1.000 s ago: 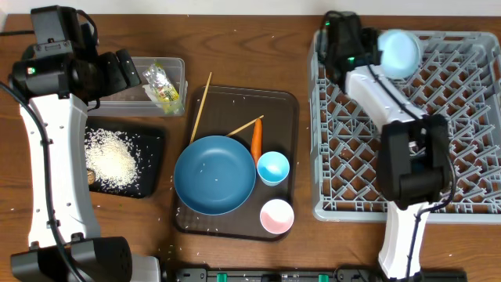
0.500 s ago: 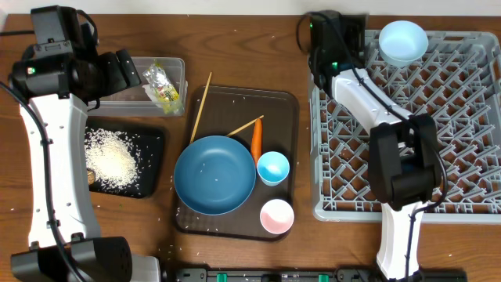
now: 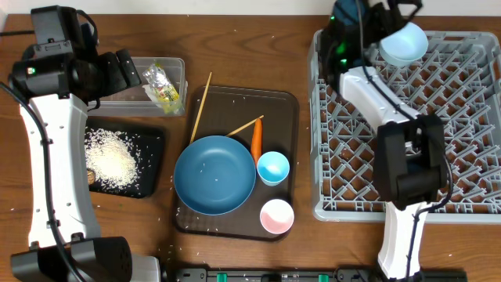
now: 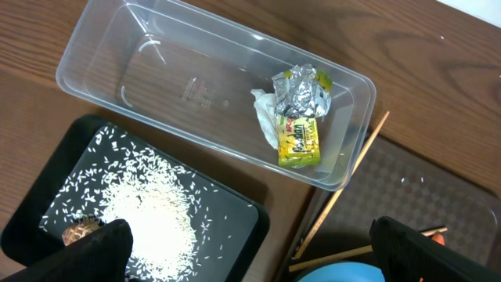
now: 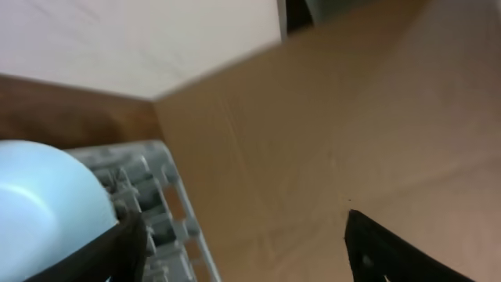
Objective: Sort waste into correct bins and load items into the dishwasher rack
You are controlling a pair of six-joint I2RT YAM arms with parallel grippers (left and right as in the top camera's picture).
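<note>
Light-blue bowl (image 3: 403,43) sits on the far edge of the grey rack (image 3: 470,117). The right gripper (image 5: 254,251) is over that edge with its jaws spread wide. In the right wrist view the bowl lies at the outer side of one finger (image 5: 117,251), not in the gap between the two. Contact with that finger cannot be determined.

The left gripper (image 4: 258,251) hangs with jaws spread and nothing between them. Below it are the clear tub (image 4: 102,70) and the black tray (image 4: 235,227), side by side.
- Tub: wrapper (image 4: 301,129) and paper wad (image 4: 264,117), touching, at one end.
- Black tray: rice (image 4: 149,215), with the brown lump (image 4: 78,233) at its edge.

On the brown serving tray (image 3: 286,110):
- plate (image 3: 214,174)
- carrot (image 3: 256,139), just beside the plate
- blue cup (image 3: 273,168), touching the plate rim
- pink cup (image 3: 276,216), near the blue cup
- chopsticks (image 3: 200,106), apart: one along the left edge, one slanted beside the carrot.
</note>
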